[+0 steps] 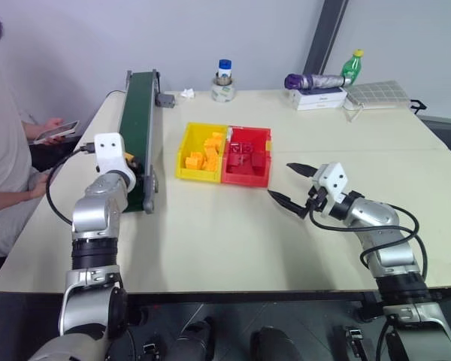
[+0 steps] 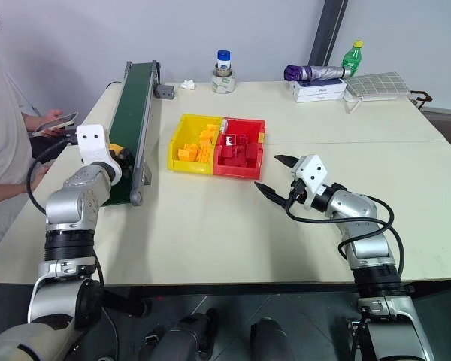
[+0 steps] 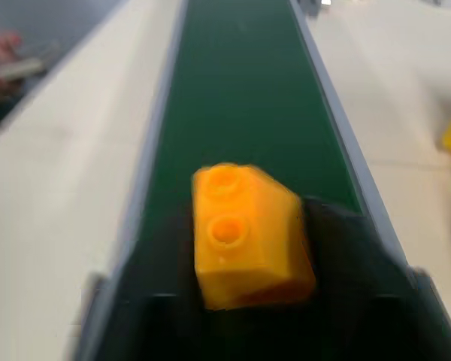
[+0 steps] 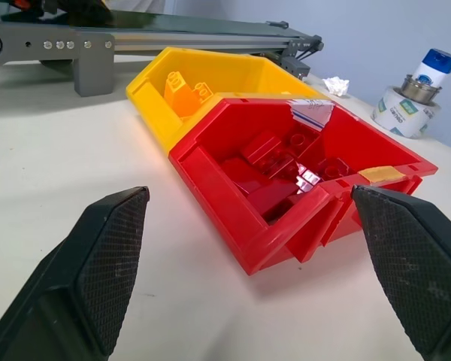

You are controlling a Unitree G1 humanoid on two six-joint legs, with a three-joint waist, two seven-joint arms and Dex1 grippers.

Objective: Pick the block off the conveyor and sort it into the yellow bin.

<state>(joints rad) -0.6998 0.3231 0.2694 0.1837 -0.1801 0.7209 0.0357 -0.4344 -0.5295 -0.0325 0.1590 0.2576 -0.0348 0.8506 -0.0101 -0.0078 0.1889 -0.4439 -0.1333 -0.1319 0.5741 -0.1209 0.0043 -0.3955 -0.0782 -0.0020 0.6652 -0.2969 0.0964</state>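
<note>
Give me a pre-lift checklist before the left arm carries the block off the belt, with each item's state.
1. Left gripper shut on the block: ok.
2. Block sitting squarely between the fingers: cannot tell; it looks tilted.
3. Yellow bin has room: ok, blocks cover only part of it.
4. Table between the conveyor and the yellow bin free of obstacles: ok.
5. Right gripper clear of the path: ok, open beside the red bin.

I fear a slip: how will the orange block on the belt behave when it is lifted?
The block looks like rigid moulded plastic, so probably stiff and light. Its glossy faces may be slippery. It sits tilted between the left gripper's fingers, so it might twist when lifted.
</note>
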